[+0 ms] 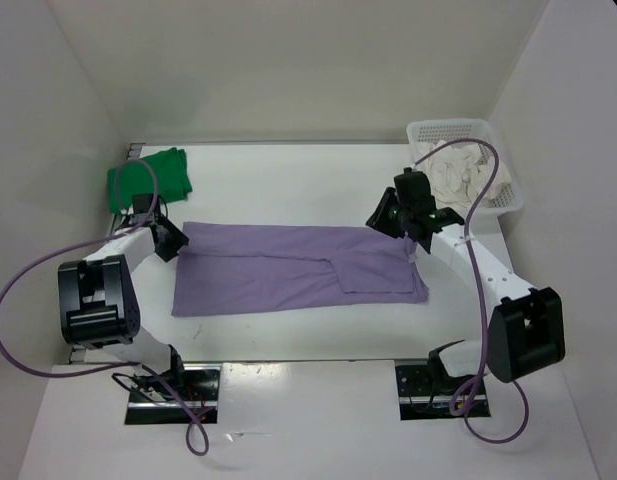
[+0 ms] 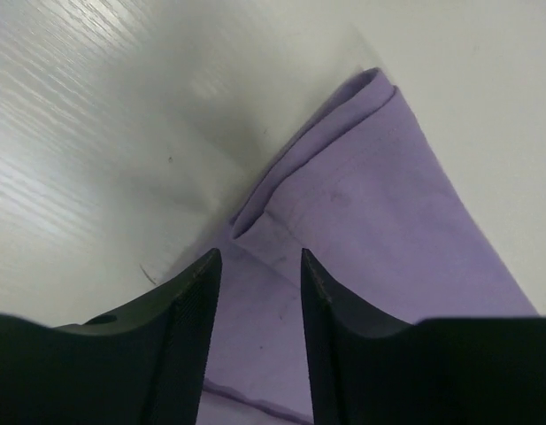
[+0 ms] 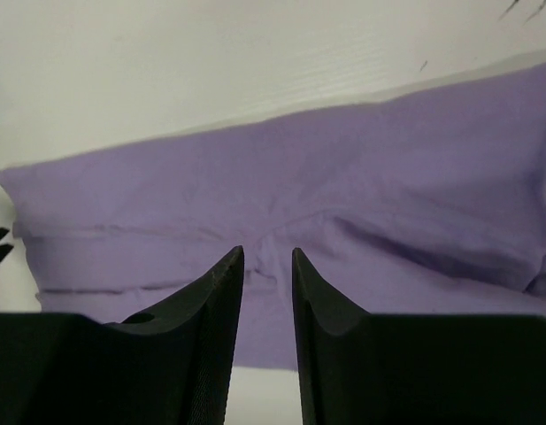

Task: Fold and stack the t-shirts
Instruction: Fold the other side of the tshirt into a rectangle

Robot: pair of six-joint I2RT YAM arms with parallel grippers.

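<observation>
The light purple t-shirt (image 1: 298, 270) lies flat across the middle of the table, folded into a long band. My left gripper (image 1: 173, 240) hovers at the band's left end. In the left wrist view it (image 2: 259, 257) is open, with purple fabric (image 2: 388, 221) below the gap and nothing pinched. My right gripper (image 1: 396, 216) is over the right end. In the right wrist view it (image 3: 268, 254) is open above the purple cloth (image 3: 343, 195). The bright green t-shirt (image 1: 148, 180) lies folded at the back left. The white t-shirt (image 1: 463, 170) sits crumpled in the basket.
The white mesh basket (image 1: 448, 128) stands at the back right corner, just behind my right arm. White walls close in the table on the left, back and right. Purple cables loop off both arms.
</observation>
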